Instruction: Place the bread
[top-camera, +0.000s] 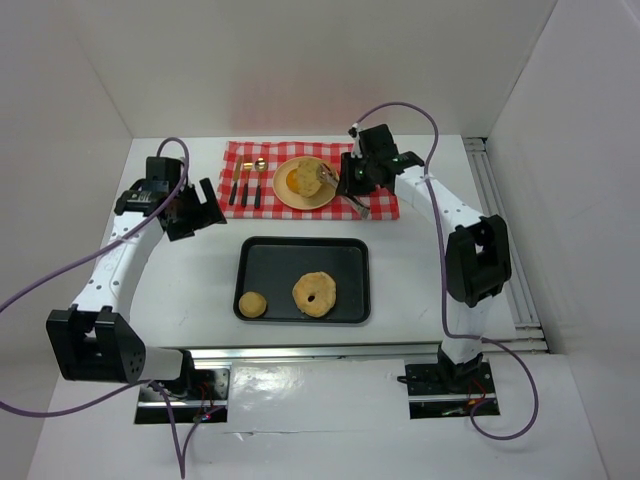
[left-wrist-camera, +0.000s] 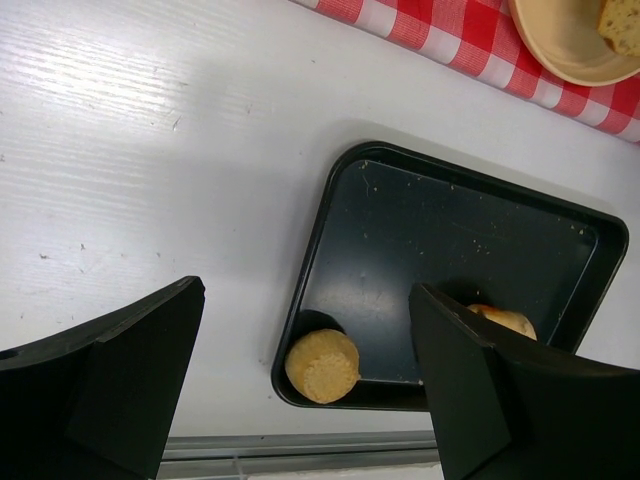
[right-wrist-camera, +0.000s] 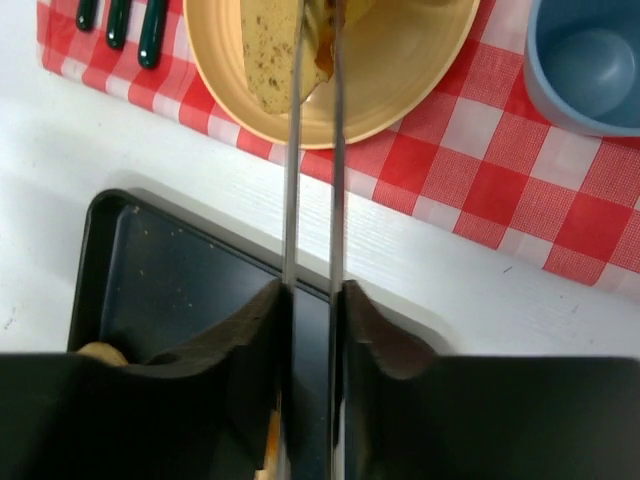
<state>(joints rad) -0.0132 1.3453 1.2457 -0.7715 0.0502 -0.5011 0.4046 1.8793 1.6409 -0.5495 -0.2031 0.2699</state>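
Observation:
A speckled slice of bread (right-wrist-camera: 268, 45) is pinched at its right edge by the tips of metal tongs (right-wrist-camera: 312, 150) over the yellow plate (right-wrist-camera: 400, 70). I cannot tell whether it rests on the plate. My right gripper (right-wrist-camera: 312, 300) is shut on the tongs' handles. In the top view the bread (top-camera: 308, 178) is broad face up over the plate (top-camera: 288, 192), with the right gripper (top-camera: 355, 182) just to its right. My left gripper (top-camera: 195, 213) is open and empty above the table, left of the black tray (top-camera: 300, 250). Its jaws frame the tray's near-left corner in the left wrist view (left-wrist-camera: 305, 290).
The black tray (left-wrist-camera: 470, 240) holds a small round roll (left-wrist-camera: 322, 365) and a ring-shaped bread (top-camera: 315, 293). The plate sits on a red checked cloth (top-camera: 385, 207) with dark-handled cutlery (top-camera: 245, 190) to its left and a blue cup (right-wrist-camera: 590, 60) to its right.

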